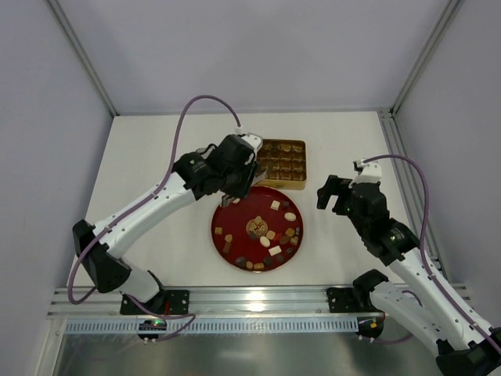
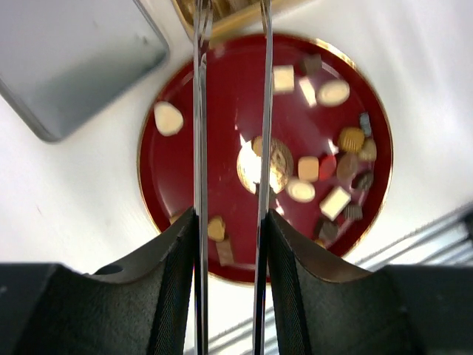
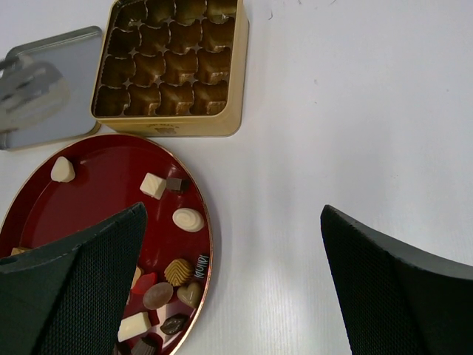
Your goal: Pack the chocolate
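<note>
white table (image 1: 141,157), pale grey walls (image 1: 250,47), metal rail (image 1: 258,298) at near edge

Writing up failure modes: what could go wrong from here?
1. Candies crowd the near-right side of the plate, and some seem to touch. The left fingers may knock neighbours.
2. Those fingers run up to the tin, tips unseen. A bump could shift it.

One red plate (image 1: 243,219), one gold tin (image 3: 170,126), one grey lid (image 2: 74,52) — chocolates (image 2: 332,92): about twenty.
</note>
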You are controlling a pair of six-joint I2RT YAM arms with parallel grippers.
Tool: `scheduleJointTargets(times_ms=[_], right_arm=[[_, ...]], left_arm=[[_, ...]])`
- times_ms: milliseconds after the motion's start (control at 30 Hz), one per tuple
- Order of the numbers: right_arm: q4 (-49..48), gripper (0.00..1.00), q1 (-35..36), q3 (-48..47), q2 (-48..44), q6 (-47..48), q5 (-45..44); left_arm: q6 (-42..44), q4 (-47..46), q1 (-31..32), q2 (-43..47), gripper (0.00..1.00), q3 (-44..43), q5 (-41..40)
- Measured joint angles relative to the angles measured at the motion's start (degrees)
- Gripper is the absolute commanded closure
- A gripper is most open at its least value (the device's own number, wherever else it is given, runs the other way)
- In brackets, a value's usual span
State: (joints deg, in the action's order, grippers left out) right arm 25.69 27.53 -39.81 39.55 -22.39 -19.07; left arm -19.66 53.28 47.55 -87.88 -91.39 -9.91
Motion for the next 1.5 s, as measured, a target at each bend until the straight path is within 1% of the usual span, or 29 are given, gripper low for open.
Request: scheduleJointTargets(times_ms=[133, 167, 233, 367, 500, 767, 1500], right_arm=[[-0.42, 0.0, 0.0, 0.33, 0.24, 0.0, 0.15], [-0.55, 0.0, 0.0, 0.39, 0.24, 0.0, 0.15], [-0.85, 0.0, 0.0, 0.61, 0.24, -0.02, 0.17], [-1.29, 0.0, 0.0, 1.31, 0.26, -0.04, 0.26], [-1.29, 0.0, 0.0, 1.53, 0.59, -0.07, 0.35], [-1.29, 0.0, 0.0, 1.57, 0.57, -0.07, 0.35], [-1.27, 0.0, 0.0, 2.34, 0.35, -0.2, 0.35]], left_arm=[[-1.57, 1.64, 3.54, 5.77, 0.59, 7.17, -0.11], [-2.03, 1.86, 4.15, 6.64, 0.57, 8.31, -0.11], [-2.97, 2.1, 5.44, 8.55, 0.56, 11.08, -0.26], [-4.66, 2.29, 7.37, 10.29, 0.56, 15.74, -0.59], [-5.97, 2.29, 8.37, 10.36, 0.56, 18.6, -0.94], [-7.37, 1.7, 9.25, 9.99, 0.56, 20.02, -1.03], [-8.41, 0.13, 11.1, 4.94, 0.58, 21.27, -0.55]])
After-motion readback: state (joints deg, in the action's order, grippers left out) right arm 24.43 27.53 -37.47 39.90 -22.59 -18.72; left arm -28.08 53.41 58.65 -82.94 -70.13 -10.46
